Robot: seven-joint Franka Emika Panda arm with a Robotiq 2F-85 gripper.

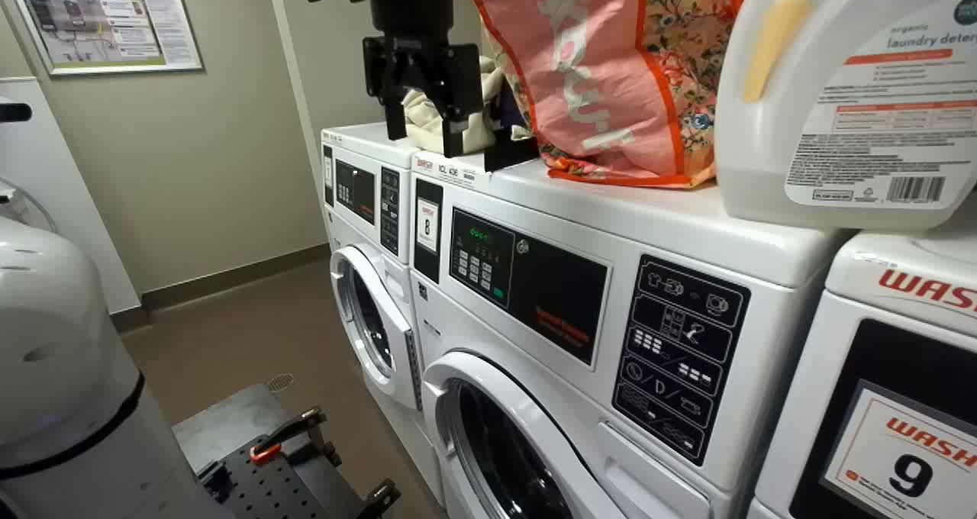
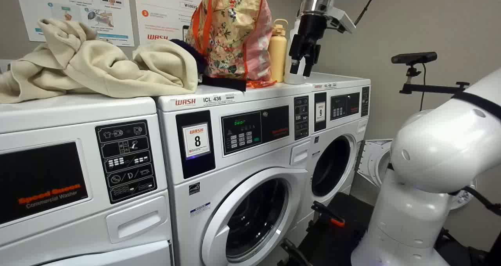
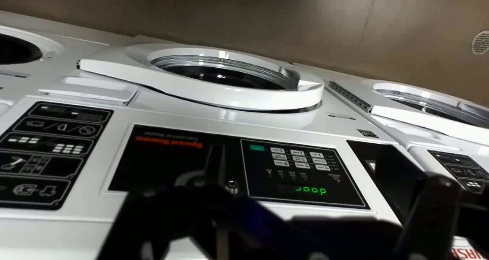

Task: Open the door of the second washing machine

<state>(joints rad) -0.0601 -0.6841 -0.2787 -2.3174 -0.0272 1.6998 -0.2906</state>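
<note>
Jaws spread, the gripper point(image 2: 301, 71) hangs, in an exterior view, toward one o'clock from the door point(image 2: 256, 219), and there that sits, six o'clock beneath the second washing machine's point(image 2: 231, 168) control panel point(image 2: 254, 131)!

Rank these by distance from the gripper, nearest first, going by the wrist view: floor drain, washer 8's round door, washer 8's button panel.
1. Button panel: closest to the gripper, on the upper front of washer 8.
2. Round door: farther, lower on that same front.
3. Floor drain: farthest, by the picture's right edge, toward the top.
</note>
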